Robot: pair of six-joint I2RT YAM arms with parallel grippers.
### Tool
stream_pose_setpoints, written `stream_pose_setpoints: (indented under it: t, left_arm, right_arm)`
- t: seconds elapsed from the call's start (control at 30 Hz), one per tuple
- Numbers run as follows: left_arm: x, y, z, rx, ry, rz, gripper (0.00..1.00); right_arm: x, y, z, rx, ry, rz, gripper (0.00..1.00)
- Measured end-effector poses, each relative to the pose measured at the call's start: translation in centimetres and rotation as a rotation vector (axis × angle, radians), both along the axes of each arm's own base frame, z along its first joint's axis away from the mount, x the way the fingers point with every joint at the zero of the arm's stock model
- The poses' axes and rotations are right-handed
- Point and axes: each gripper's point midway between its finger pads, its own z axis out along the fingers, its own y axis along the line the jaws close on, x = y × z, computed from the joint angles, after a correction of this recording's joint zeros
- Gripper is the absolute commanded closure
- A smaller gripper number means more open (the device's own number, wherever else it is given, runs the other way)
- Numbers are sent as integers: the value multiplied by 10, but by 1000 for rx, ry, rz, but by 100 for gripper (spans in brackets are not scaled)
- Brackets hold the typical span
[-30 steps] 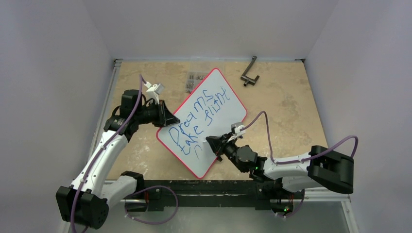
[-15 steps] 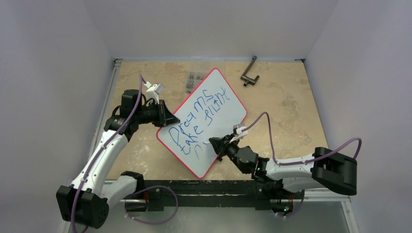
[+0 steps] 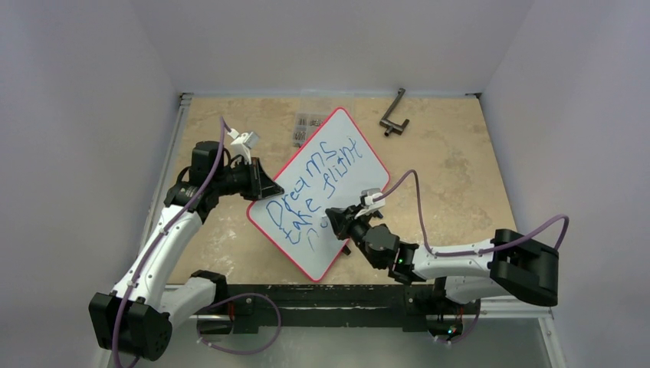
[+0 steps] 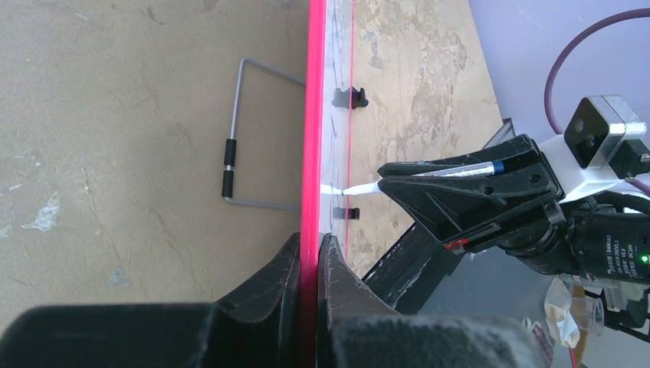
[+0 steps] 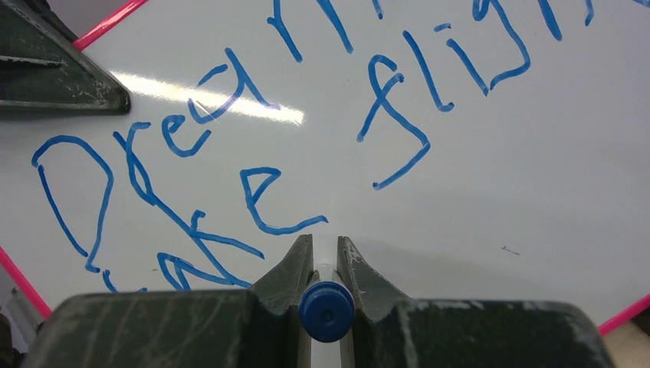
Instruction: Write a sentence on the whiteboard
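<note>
The whiteboard (image 3: 345, 180) lies tilted on the table, white with a red rim. Blue lettering (image 3: 322, 180) on it reads about "Dreams take flight", with a small extra stroke (image 3: 314, 238) below. My left gripper (image 3: 264, 188) is shut on the whiteboard's left edge; in the left wrist view its jaws pinch the red rim (image 4: 310, 153). My right gripper (image 3: 336, 221) is shut on a white marker with a blue end cap (image 5: 326, 310), the tip sticking out past the fingers and pointed at the whiteboard (image 5: 475, 207) below the lettering (image 5: 253, 199). The right gripper also shows in the left wrist view (image 4: 383, 186).
A dark metal L-shaped tool (image 3: 394, 115) lies at the back right of the table. A small cluster of parts (image 3: 304, 127) sits behind the whiteboard's far corner. A thin wire stand (image 4: 238, 138) shows under the board in the left wrist view.
My right gripper with the marker has moved slightly toward the back of the board, toward the lower line. The left gripper and the whiteboard have not moved.
</note>
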Motion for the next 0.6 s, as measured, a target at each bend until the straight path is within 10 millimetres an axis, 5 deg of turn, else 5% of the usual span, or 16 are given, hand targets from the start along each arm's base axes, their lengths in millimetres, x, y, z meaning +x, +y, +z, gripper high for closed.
stream_pose_setpoints:
  t: [0.6]
  left_arm:
    - [0, 1, -1, 4, -4, -2, 100]
  right_arm:
    - [-6, 8, -2, 47, 22, 47, 100]
